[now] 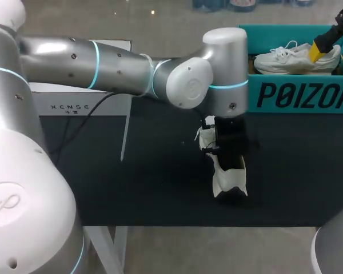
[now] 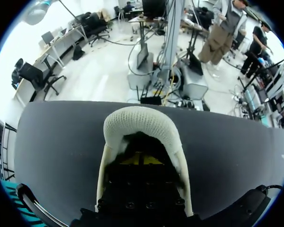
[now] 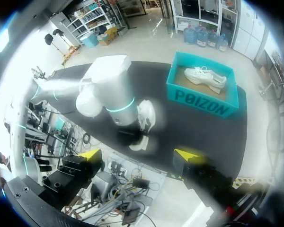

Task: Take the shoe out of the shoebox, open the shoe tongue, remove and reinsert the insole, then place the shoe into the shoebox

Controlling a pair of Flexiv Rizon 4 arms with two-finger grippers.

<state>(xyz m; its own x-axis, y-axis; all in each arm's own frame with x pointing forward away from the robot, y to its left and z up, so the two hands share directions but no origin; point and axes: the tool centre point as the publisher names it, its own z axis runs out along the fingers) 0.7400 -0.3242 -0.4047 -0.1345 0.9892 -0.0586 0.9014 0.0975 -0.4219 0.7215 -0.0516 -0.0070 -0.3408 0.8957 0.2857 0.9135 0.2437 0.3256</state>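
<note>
A teal box [image 1: 297, 94] stood at the far right of the black tabletop [image 1: 160, 171], with a white boxed shoe [image 1: 291, 59] lying on its side inside it. In the head view the black-and-yellow right pincer crossed the box's right end. Nothing lay between the box and the middle of the tabletop.

The left arm [image 1: 120, 71] came in from the left, ran across the tabletop past the middle, and bent straight down at its wrist just in front of the box's left end. The right arm [image 1: 337, 245] showed at the near right corner. The right pincer [image 3: 139, 154] hung high above the tabletop's near edge, released, its yellow tips wide apart with nothing between them. It stood well away from both shoes.

The white shoe [image 1: 228, 180] was out of the box, directly under the left wrist near the middle of the tabletop. In the left wrist view the left pincer [image 2: 142, 161] sat down inside the shoe's opening, with the knit rim curving around and ahead of it. It was clenched; whether the shoe rested on the tabletop could not be told.
</note>
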